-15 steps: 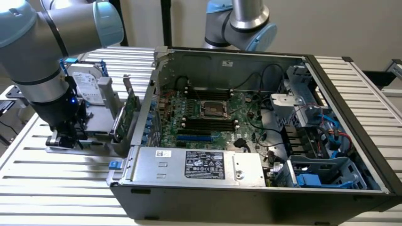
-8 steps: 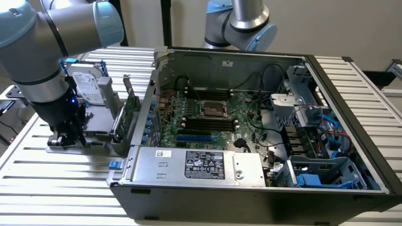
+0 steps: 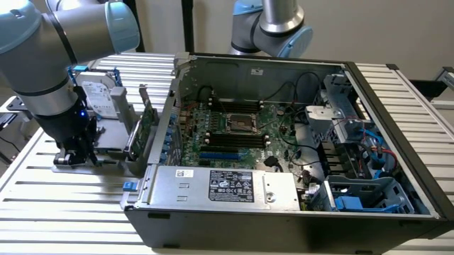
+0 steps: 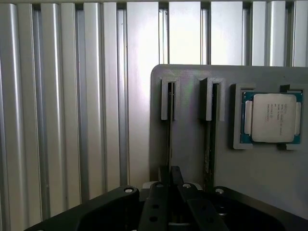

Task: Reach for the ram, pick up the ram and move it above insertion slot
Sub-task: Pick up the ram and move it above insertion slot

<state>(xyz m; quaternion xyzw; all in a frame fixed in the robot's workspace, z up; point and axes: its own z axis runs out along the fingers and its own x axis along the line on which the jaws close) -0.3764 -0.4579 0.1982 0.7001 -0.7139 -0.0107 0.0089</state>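
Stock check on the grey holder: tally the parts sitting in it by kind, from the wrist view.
Memory sticks, on edge: 2
Processor: 1
Total: 3

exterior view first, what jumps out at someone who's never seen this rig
The open computer case sits in the exterior view's middle and right, green motherboard bared. On that view's left the robot arm reaches down to a gray holder outside it. The wrist view has the gripper pinching the ram, on edge in that holder, a silver processor nearby.
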